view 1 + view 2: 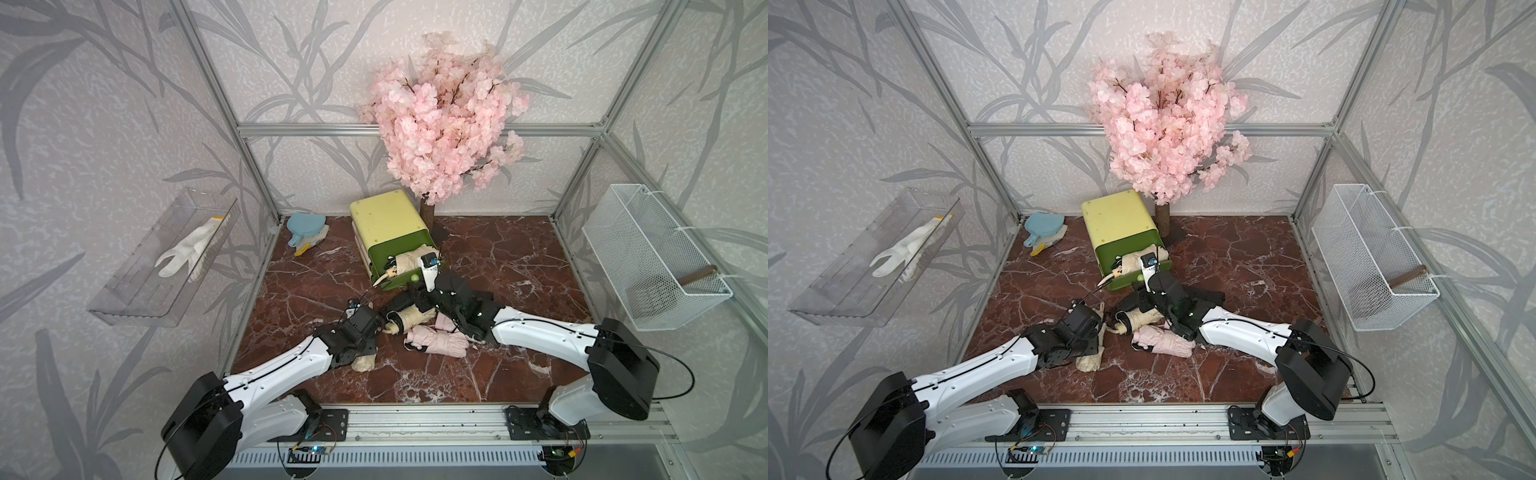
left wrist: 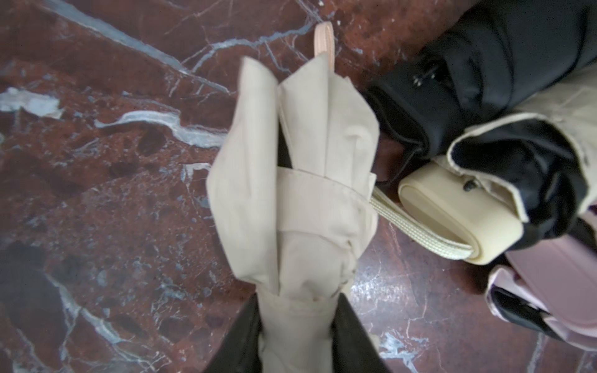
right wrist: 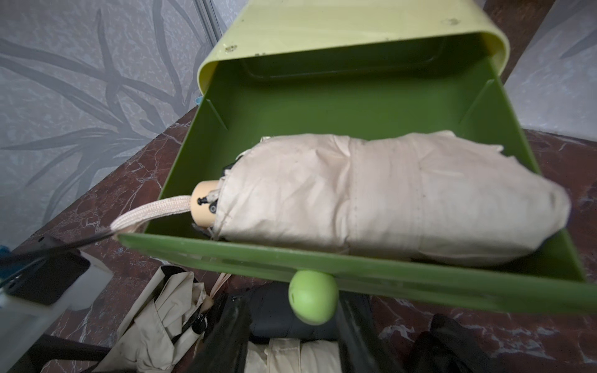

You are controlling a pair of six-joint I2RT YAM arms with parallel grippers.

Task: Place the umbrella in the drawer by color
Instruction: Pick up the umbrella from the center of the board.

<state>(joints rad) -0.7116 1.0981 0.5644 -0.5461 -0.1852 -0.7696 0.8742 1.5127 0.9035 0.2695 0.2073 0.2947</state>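
Note:
The green drawer (image 3: 387,264) stands pulled out of the pale yellow cabinet (image 1: 384,218). One beige umbrella (image 3: 371,197) lies inside it. My right gripper (image 3: 295,306) is open, its fingers either side of the drawer's green knob (image 3: 313,297), with a gap on one side. My left gripper (image 2: 298,310) is shut on another folded beige umbrella (image 2: 297,181) low over the marble floor; in a top view its end (image 1: 363,363) shows under the arm. A black umbrella (image 2: 484,64), a beige one with a cream handle (image 2: 452,206) and a pink umbrella (image 1: 436,343) lie between the arms.
A pink blossom tree (image 1: 444,116) stands behind the cabinet. A blue object (image 1: 305,224) lies in the back left corner. A clear wall shelf (image 1: 137,291) holds a white glove. A white wire basket (image 1: 648,257) hangs on the right wall.

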